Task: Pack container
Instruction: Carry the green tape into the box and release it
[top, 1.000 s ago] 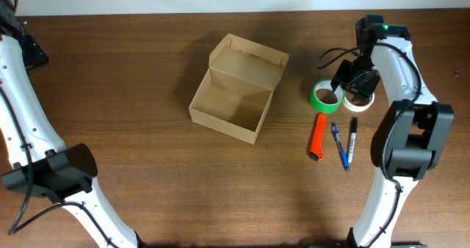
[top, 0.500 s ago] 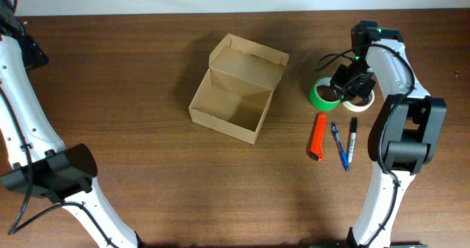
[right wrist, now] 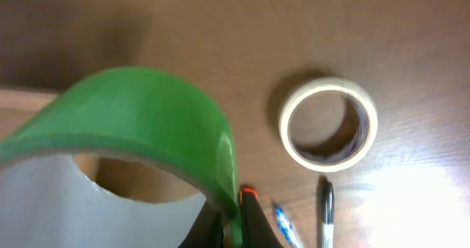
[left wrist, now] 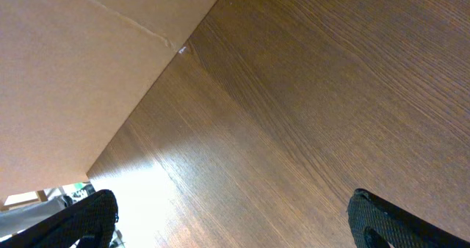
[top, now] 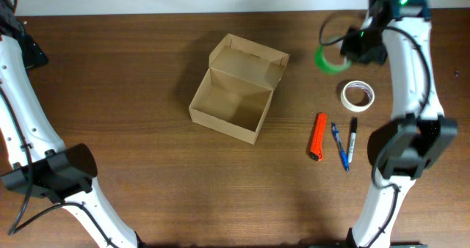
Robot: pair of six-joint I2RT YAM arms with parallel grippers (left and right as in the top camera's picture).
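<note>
Green tape roll [right wrist: 147,123] was pinched in the closed right gripper [right wrist: 231,222], off the table [top: 147,72] well right of the open cardboard box [top: 222,127], so the carrying step seemed in hand; next it needed swinging over the box, the left gripper [left wrist: 235,226] gaping idle.

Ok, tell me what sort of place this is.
Probably a robotics lab's packing bench: a wood-grain table flanked by robot arms, an open cardboard box, plus a green tape roll, a white tape roll and pens.
</note>
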